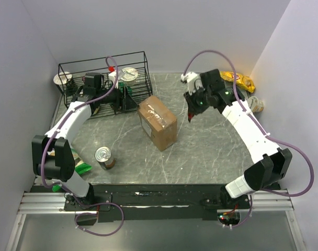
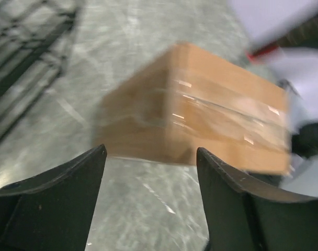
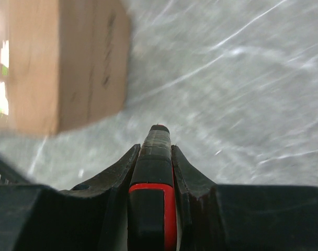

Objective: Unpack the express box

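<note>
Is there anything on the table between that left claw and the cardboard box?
Nothing: only bare grey tabletop separates the left gripper from the express box, as the left wrist view shows.

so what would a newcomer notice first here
The brown box, taped shut, sits askew in the middle of the table. Just right of it, the right jaws are shut on a black-and-red tool. The left jaws stand open, facing the box from beside the wire basket.
</note>
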